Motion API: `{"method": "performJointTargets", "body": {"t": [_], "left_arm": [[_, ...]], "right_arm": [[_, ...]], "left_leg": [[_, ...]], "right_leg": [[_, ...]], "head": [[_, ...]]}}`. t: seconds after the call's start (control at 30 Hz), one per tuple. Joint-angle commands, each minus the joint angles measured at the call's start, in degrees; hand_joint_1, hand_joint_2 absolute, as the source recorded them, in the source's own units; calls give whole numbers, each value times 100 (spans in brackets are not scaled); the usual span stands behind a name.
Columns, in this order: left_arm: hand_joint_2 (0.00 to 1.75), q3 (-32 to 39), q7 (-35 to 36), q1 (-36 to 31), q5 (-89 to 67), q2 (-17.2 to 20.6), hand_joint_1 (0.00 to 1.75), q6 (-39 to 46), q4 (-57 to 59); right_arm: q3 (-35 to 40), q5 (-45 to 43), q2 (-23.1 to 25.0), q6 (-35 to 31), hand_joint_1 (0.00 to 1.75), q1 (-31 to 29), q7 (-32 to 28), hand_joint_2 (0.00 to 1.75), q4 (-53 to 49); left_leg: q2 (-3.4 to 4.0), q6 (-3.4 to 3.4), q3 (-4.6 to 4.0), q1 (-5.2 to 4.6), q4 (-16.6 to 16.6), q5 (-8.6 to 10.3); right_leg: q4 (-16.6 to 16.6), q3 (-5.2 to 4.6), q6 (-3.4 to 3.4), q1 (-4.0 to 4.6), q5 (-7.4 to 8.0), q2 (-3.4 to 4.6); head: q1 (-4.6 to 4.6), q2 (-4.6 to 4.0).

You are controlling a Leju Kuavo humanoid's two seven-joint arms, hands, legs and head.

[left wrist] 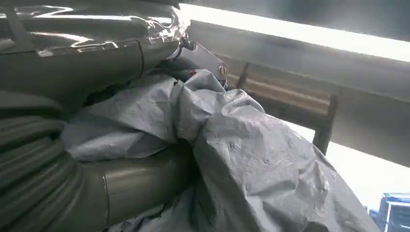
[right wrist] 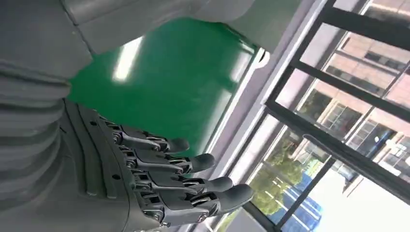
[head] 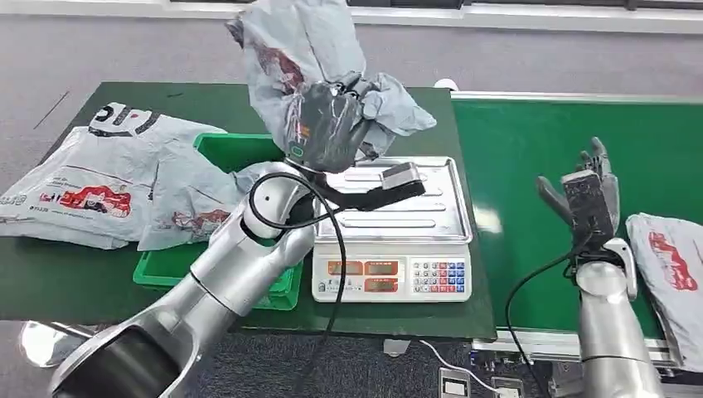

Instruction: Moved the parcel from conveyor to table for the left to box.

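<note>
Left hand grips grey parcel above scale; right hand spread, empty, over conveyor; right wrist view adds windows.

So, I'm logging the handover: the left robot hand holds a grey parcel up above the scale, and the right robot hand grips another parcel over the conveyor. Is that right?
Not quite. The left robot hand does hold the grey parcel above the scale, but the right robot hand is open and holds nothing over the conveyor, as the head view shows.

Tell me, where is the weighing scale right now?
In the head view, the scale sits mid-table, between the green bin and the conveyor, below the left hand holding a parcel.
</note>
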Motion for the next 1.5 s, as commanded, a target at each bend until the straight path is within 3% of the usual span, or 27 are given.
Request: {"method": "performJointTargets", "body": {"t": [0.03,0.17,0.27,0.43,0.6,1.0,1.03,1.07,1.2,1.3,1.5], "left_arm": [[175,708,1179,-525,-1558,230,175,-155,1552],[175,1214,1498,-545,-1811,470,175,-814,2318],[175,1790,1129,-305,-1429,685,175,-998,2549],[175,1799,1403,-127,-1695,943,175,-1265,2701],[175,1800,1409,-139,-1699,923,175,-1280,2700],[175,1805,1729,-97,-2003,986,175,-1530,2813],[175,1963,1573,-60,-1844,974,54,-1543,2806],[175,2122,1396,-14,-1684,970,0,-1455,2775],[175,2268,1327,28,-1587,960,0,-1073,2659],[175,2525,815,70,-1134,832,0,-571,2370],[175,2526,221,469,-88,693,0,-117,1294]], "right_arm": [[132,-35,-41,-142,0,-198,35,175,582],[141,146,24,-41,0,-323,106,175,735],[214,235,31,52,0,-596,147,175,1008],[255,310,11,106,0,-480,249,175,856],[251,309,-1,114,0,-452,243,175,849],[308,297,-151,222,0,-550,282,175,1021],[323,279,-146,225,0,-489,262,175,985],[342,250,-156,214,0,-423,239,175,935],[438,315,-190,142,0,-474,370,175,1074],[522,553,-212,-105,0,-646,501,175,1453],[358,889,-42,-277,0,-188,679,175,1242]], "left_leg": [[28,-5,25,5,-6,-8],[25,-5,20,3,-4,-6],[51,-8,36,4,-13,-8],[50,-16,42,8,-21,-4],[16,-11,11,10,-4,-1],[18,-13,10,7,-5,-1],[21,-14,17,9,-8,-2],[15,-13,12,7,-5,-1],[15,-13,15,12,-9,-2],[18,-12,18,13,-6,-4],[3,-13,29,16,-19,-1]], "right_leg": [[-12,19,-8,6,4,29],[-6,14,-6,3,3,27],[-14,21,-11,4,9,55],[-18,26,-14,9,8,55],[-3,7,-8,10,1,22],[-2,6,-10,8,2,23],[-8,13,-12,10,3,26],[-4,8,-11,9,1,21],[-10,13,-11,13,1,20],[-12,15,-11,14,2,24],[-25,32,-12,16,1,9]], "head": [[0,0],[0,0],[0,0],[0,0],[0,0],[0,0],[0,0],[0,0],[0,0],[0,0],[0,0]]}}
